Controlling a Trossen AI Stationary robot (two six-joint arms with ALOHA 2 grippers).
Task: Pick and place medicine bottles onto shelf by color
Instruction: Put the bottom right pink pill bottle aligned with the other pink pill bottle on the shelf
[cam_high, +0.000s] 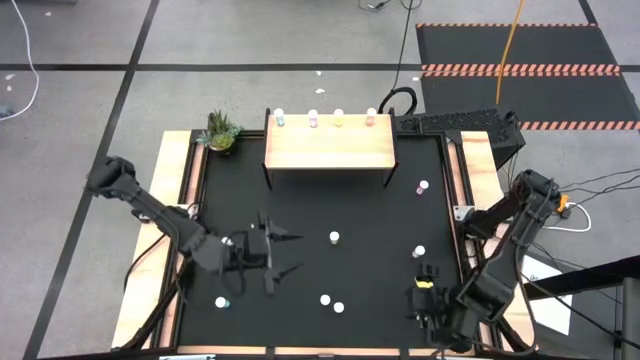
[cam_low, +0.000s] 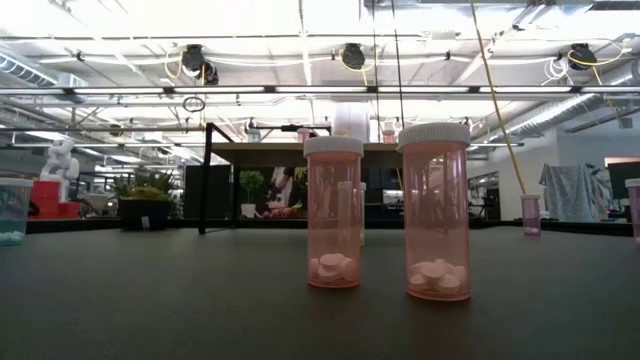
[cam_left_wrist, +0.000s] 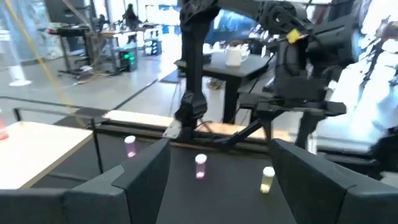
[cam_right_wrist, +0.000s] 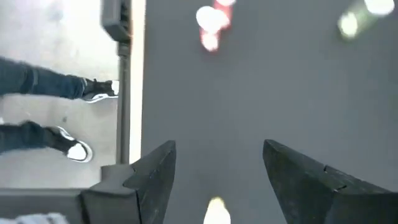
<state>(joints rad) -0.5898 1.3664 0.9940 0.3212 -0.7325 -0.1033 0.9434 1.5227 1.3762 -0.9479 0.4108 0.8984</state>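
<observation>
Nearest me, I'm seeing the right gripper (cam_high: 424, 297) hanging over the black mat's front right, jaws spread and empty, a pale yellow-tinted bottle (cam_right_wrist: 216, 210) standing just ahead between its fingertips. My left gripper (cam_high: 284, 252) is reaching rightward at mid-left, jaws released, holding nothing. Farther back, four small capped bottles (cam_high: 313, 119) are standing along the light wooden shelf (cam_high: 328, 148).

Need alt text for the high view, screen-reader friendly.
Overhead view: a wooden shelf at the far edge of a black table holds four small medicine bottles in a row, while more stand scattered on the table. The left end effector hovers open near the middle; the right end effector is open at the near right.
</observation>
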